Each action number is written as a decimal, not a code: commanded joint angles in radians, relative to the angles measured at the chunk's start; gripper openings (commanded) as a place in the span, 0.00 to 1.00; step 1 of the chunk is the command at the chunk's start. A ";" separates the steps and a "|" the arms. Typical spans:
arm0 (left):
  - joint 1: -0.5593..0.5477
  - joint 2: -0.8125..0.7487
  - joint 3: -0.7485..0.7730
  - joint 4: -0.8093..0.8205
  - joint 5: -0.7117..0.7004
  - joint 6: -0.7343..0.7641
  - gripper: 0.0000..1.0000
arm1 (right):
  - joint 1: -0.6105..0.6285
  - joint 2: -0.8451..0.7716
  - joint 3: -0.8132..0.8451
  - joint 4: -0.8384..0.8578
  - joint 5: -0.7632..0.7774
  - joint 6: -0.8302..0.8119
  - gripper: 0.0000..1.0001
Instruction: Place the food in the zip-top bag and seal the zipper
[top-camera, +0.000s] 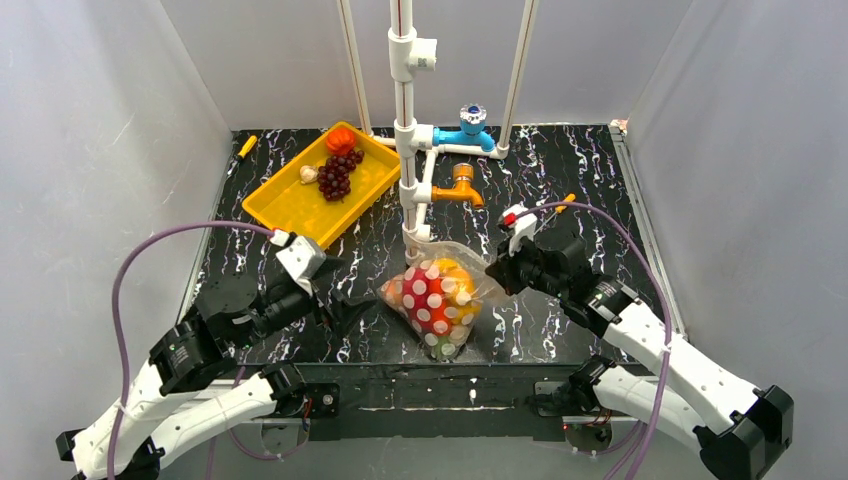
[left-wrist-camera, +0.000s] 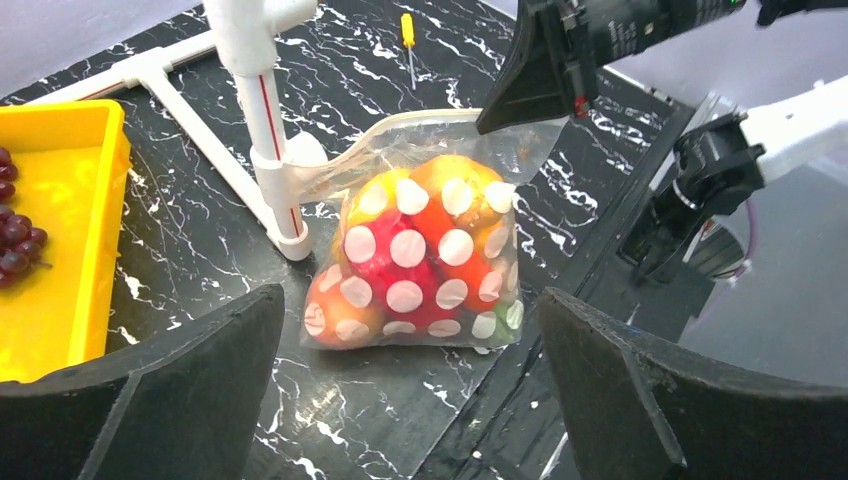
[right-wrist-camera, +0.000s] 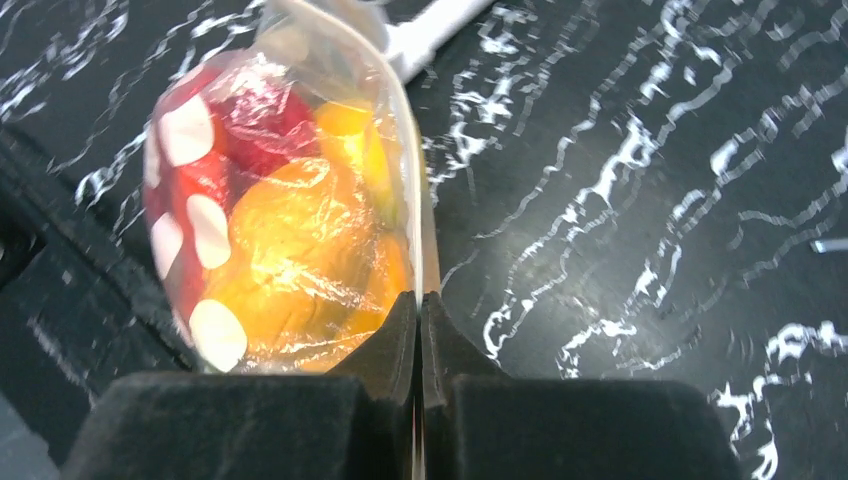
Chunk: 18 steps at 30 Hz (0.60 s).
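Several pieces of the food (left-wrist-camera: 420, 255), red, orange and yellow, inside the zip-top bag (top-camera: 437, 298), lying at the front middle of the tabletop (top-camera: 560, 180), just in front of the foot of a white pipe stand (top-camera: 404, 120). Right hand (right-wrist-camera: 420, 310) pinched flat on the zipper (right-wrist-camera: 428, 240) at the bag's right end, fingers pressed together with only the clear strip between them. Left hand (left-wrist-camera: 408, 320) spread wide, held to the left of the bag and apart from it, the bag framed between its two fingers in the wrist view. Whether sealed along the whole mouth: cannot tell. More food in the yellow tray (top-camera: 290, 205) at the back left: a dark purple bunch of grapes (top-camera: 335, 178), a red piece (top-camera: 341, 140) at the far corner, a small white piece (top-camera: 309, 174) just beside the grapes. Blue tap (top-camera: 470, 128) and orange tap (top-camera: 458, 188) on the stand. Small yellow-handled screwdriver (top-camera: 246, 146) on the tabletop beyond the tray's far left side.
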 joint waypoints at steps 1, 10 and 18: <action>0.002 0.028 0.079 -0.087 -0.054 -0.101 0.98 | -0.075 0.023 -0.022 0.020 0.174 0.195 0.01; 0.002 0.026 0.120 -0.123 -0.072 -0.097 0.98 | -0.282 0.086 -0.018 -0.081 0.430 0.314 0.03; 0.002 0.018 0.168 -0.160 -0.141 -0.120 0.98 | -0.324 0.030 0.085 -0.173 0.444 0.178 0.76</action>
